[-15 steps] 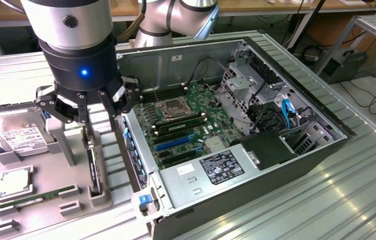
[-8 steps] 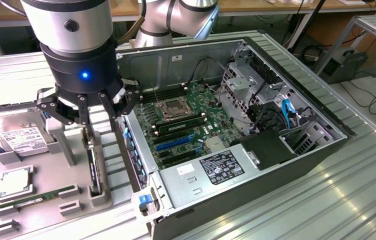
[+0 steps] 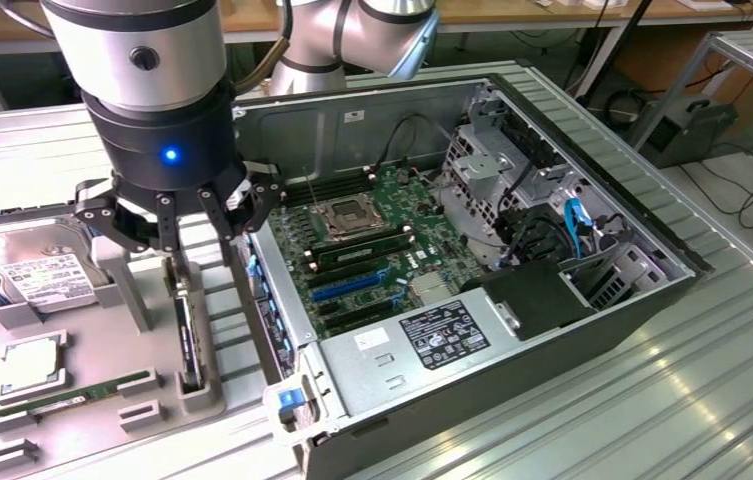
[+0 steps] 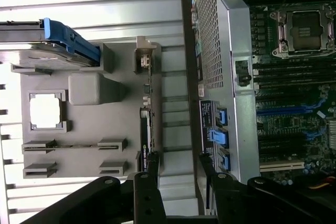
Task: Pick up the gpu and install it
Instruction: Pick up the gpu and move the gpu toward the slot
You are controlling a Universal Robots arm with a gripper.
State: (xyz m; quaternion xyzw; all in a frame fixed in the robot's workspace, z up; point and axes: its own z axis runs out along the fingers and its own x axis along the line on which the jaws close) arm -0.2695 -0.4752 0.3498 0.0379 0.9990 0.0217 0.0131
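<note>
Jaws spread wide, holding nothing, poised just above the gpu [image 3: 189, 345], standing on edge in grey holder [image 3: 96, 350]

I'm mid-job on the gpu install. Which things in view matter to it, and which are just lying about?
For the job:
- gpu, standing on edge in the grey tray
- gripper, open above the gpu
- open computer case with its motherboard

Lying about:
- hard drive
- processor chip
- memory stick

The tool [image 4: 178, 161], spread open, hangs near the gpu [image 4: 147, 140] standing edgewise in the gray holder [image 4: 89, 124].
</note>
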